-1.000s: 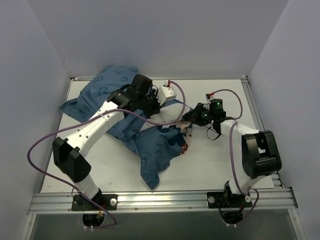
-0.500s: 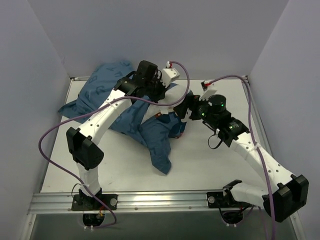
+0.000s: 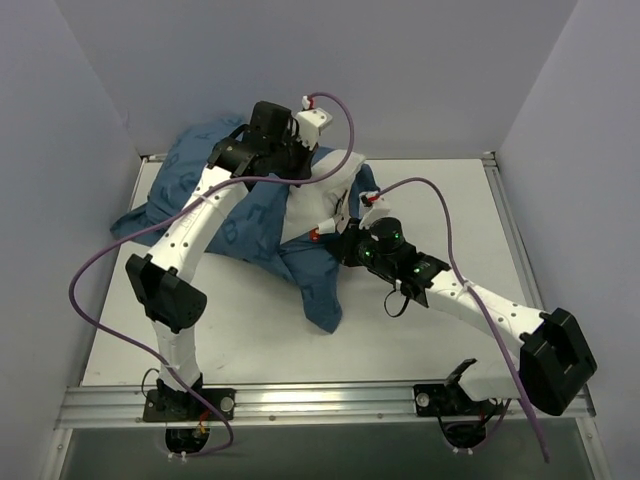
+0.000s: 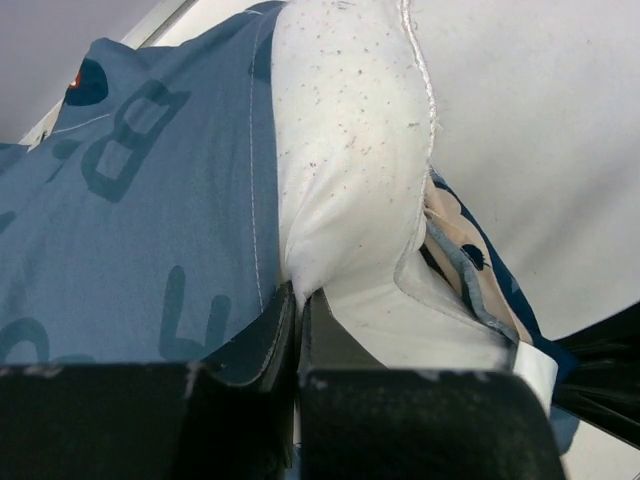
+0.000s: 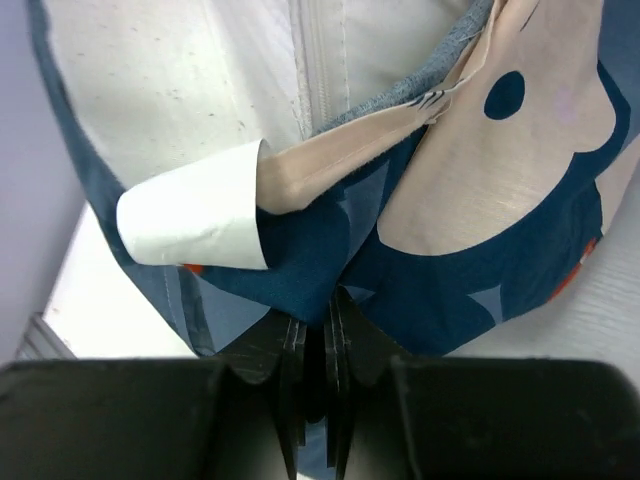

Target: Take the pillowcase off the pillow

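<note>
The dark blue printed pillowcase point(image 3: 205, 195) lies bunched across the back left of the table, with a flap point(image 3: 318, 295) hanging toward the front. A white corner of the pillow point(image 3: 318, 195) sticks out of its opening. My left gripper point(image 3: 303, 168) is at the back, shut on that pillow corner point(image 4: 350, 130); its jaws pinch the white cloth beside the blue cover point(image 4: 130, 200). My right gripper point(image 3: 342, 246) is shut on a fold of the pillowcase point(image 5: 470, 260) just below the opening. A white tag point(image 5: 190, 218) shows beside the pillow's seam point(image 5: 200, 80).
The white table point(image 3: 450, 200) is walled by grey panels at the left, back and right. An aluminium rail point(image 3: 320, 400) runs along the near edge by both arm bases. Purple cables point(image 3: 440, 195) loop over both arms.
My left gripper has moved back and left, pulling the pillow corner with it. My right gripper shifted left and up, and shut on the pillowcase. More white pillow shows.
</note>
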Available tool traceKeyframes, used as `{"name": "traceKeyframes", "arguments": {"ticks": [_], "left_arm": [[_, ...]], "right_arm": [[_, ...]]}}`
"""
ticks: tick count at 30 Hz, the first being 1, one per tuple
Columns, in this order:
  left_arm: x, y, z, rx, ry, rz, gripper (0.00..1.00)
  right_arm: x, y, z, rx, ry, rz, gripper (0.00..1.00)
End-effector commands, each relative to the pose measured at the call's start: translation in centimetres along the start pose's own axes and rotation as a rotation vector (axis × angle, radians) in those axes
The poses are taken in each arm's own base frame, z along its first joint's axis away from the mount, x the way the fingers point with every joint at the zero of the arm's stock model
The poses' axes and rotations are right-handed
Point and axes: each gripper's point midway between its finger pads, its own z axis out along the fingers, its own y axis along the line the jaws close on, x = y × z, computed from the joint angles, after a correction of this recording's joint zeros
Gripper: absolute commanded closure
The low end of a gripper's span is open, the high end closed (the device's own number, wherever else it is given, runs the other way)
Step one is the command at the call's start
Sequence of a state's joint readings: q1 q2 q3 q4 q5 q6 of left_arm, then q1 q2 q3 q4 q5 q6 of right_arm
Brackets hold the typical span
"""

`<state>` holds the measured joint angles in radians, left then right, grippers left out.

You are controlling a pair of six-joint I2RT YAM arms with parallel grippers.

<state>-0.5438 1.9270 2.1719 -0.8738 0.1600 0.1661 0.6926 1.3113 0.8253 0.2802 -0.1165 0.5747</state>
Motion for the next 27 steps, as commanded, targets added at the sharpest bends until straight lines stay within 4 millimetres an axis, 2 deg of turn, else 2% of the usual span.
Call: {"name": "traceKeyframes", "arguments": {"ticks": [1, 5, 8, 11, 12, 14, 17, 19, 20, 21, 22, 23, 24, 25, 26, 27], "left_arm": [[-8.6, 7.0, -5.8, -0.231, -0.304, 0.004, 0.98], [-9.1, 8.5, -6.6, -0.262, -0.323, -0.005, 0.98], [-9.4, 10.2, -7.3, -0.307, -0.335, -0.007, 0.98], [-9.7, 11.0, -7.7, -0.320, -0.346, -0.014, 0.98], [-9.6, 10.9, -7.7, -0.317, -0.345, -0.015, 0.98], [-9.3, 10.1, -7.3, -0.268, -0.340, -0.026, 0.98], [-8.8, 8.8, -6.8, -0.210, -0.336, -0.057, 0.98], [-8.6, 8.3, -6.7, -0.185, -0.335, -0.073, 0.98], [-8.7, 8.2, -6.8, -0.183, -0.337, -0.078, 0.98], [-8.8, 8.2, -6.9, -0.183, -0.339, -0.079, 0.98], [-8.9, 8.2, -7.0, -0.180, -0.342, -0.078, 0.98], [-9.2, 8.1, -7.3, -0.181, -0.351, -0.080, 0.98], [-9.3, 8.2, -7.4, -0.183, -0.354, -0.080, 0.98], [-9.5, 8.2, -7.6, -0.184, -0.362, -0.080, 0.98], [-9.9, 8.2, -7.9, -0.188, -0.373, -0.082, 0.98], [-10.1, 8.4, -8.1, -0.195, -0.380, -0.083, 0.98]], "right_arm": [[5.2, -2.9, -1.7, 0.076, 0.120, 0.025, 1.00], [7.4, -3.9, -2.3, 0.082, 0.169, 0.036, 1.00], [9.0, -5.1, -3.0, 0.112, 0.210, 0.034, 0.99], [10.1, -5.6, -3.6, 0.110, 0.224, 0.038, 0.87], [9.9, -5.2, -3.7, 0.092, 0.211, 0.043, 0.83], [9.8, -5.0, -3.7, 0.075, 0.201, 0.043, 0.82], [9.0, -4.3, -3.5, 0.040, 0.169, 0.035, 0.75], [8.2, -3.7, -3.3, 0.015, 0.147, 0.014, 0.79], [8.0, -3.6, -3.2, 0.016, 0.140, 0.013, 0.93], [7.7, -3.6, -3.2, 0.020, 0.130, 0.012, 0.99], [7.5, -3.8, -3.1, 0.028, 0.118, 0.009, 1.00], [7.2, -3.5, -3.1, 0.019, 0.108, 0.004, 0.93], [6.9, -3.2, -3.0, 0.005, 0.097, 0.002, 0.79], [6.6, -2.9, -3.0, -0.011, 0.086, 0.002, 0.61], [6.0, -2.5, -2.8, -0.026, 0.059, 0.000, 0.38], [5.6, -2.3, -2.7, -0.027, 0.045, -0.005, 0.32]]}}
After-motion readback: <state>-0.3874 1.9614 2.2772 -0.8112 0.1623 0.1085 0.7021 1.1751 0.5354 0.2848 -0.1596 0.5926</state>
